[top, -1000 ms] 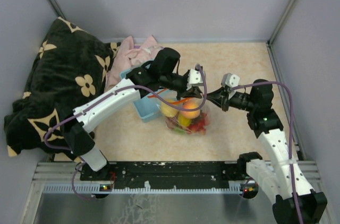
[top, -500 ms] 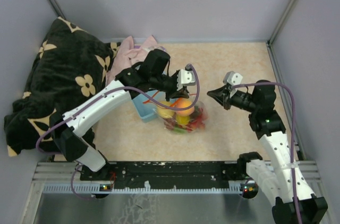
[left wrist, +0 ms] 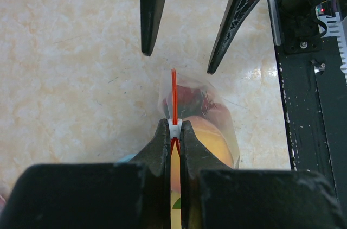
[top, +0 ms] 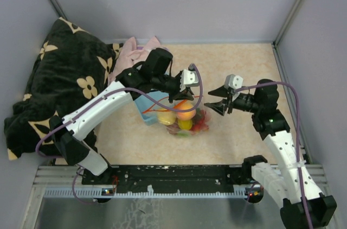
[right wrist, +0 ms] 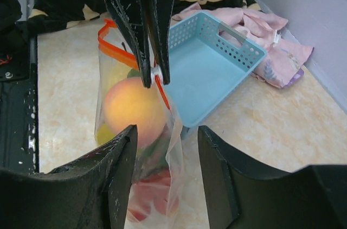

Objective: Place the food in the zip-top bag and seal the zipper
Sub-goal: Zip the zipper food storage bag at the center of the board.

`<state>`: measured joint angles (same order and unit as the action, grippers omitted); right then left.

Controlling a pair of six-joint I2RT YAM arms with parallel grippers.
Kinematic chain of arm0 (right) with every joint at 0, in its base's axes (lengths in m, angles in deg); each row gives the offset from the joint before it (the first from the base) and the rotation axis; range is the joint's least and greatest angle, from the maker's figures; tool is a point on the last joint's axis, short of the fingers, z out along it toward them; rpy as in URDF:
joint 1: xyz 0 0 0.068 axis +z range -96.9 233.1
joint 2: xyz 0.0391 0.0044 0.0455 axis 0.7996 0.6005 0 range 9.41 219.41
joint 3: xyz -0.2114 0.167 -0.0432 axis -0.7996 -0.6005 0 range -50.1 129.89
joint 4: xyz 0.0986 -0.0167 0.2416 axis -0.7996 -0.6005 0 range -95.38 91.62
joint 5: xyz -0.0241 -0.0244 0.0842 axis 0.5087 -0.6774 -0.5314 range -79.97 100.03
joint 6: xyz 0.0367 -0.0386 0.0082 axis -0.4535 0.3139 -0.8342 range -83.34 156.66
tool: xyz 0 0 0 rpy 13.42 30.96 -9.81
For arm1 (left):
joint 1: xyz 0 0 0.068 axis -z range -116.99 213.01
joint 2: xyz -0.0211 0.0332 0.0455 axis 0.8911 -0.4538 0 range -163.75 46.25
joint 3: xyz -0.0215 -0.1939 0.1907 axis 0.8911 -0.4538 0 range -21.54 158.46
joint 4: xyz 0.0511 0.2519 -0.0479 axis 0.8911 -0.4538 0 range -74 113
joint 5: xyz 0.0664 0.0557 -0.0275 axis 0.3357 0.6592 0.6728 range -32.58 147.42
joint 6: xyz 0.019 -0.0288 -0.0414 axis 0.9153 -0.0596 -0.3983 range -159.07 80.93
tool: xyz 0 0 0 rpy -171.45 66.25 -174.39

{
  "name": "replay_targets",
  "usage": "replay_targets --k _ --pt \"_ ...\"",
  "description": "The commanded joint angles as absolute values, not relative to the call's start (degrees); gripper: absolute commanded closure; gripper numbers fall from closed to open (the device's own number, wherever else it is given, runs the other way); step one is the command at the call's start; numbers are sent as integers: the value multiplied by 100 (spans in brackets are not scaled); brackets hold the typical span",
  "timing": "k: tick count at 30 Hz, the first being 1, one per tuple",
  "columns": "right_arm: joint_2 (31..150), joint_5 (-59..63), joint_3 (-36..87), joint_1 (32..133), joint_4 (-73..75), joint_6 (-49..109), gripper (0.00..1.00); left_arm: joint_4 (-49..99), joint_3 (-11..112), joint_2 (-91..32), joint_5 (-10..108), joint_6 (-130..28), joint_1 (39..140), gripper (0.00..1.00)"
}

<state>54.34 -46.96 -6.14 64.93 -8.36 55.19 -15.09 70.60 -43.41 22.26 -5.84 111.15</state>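
Observation:
The clear zip-top bag [top: 190, 122] hangs below my left gripper [top: 177, 97], with the food inside: an orange peach [right wrist: 133, 107], a yellow piece [top: 185, 125] and red fruit [right wrist: 149, 199]. My left gripper [left wrist: 174, 127] is shut on the white slider [right wrist: 157, 71] of the red-orange zipper [left wrist: 174, 93]. The strip behind the slider bows open [right wrist: 115, 52]. My right gripper [top: 218, 101] stands open facing the bag's other end. Its fingertips [left wrist: 146, 50] flank the tip of the zipper without touching it. In its own view the right gripper [right wrist: 166, 131] holds nothing.
A light-blue basket [right wrist: 211, 71] lies just behind the bag, beside a pink cloth [right wrist: 271, 50] against the back wall. A black flowered cushion [top: 59, 77] fills the left side. The black base rail [left wrist: 314, 104] runs along the near edge.
My right gripper was shut and has opened, staying near the bag's right end. My left gripper has drawn left, with the bag under it.

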Motion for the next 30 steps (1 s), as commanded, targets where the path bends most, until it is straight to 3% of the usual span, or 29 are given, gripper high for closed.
replay_targets --k 1,6,14,21,30 --pt "5815 -5001 -273 6688 -241 5687 51 -1574 7291 -4404 1998 -551 11171 100" --pt "6245 -5157 -37 6925 -389 5958 54 -1578 7306 -4434 2004 -546 11202 100" --pt "6449 -5210 34 6962 -296 5943 70 -1586 7321 -4484 2008 -522 11216 100" --pt "6464 -5095 73 6962 -562 6121 100 -1611 7337 -4492 2049 -523 11217 100" --pt "5974 -4053 -42 6653 -245 5535 100 -1720 6827 -4104 2497 -545 11220 100"
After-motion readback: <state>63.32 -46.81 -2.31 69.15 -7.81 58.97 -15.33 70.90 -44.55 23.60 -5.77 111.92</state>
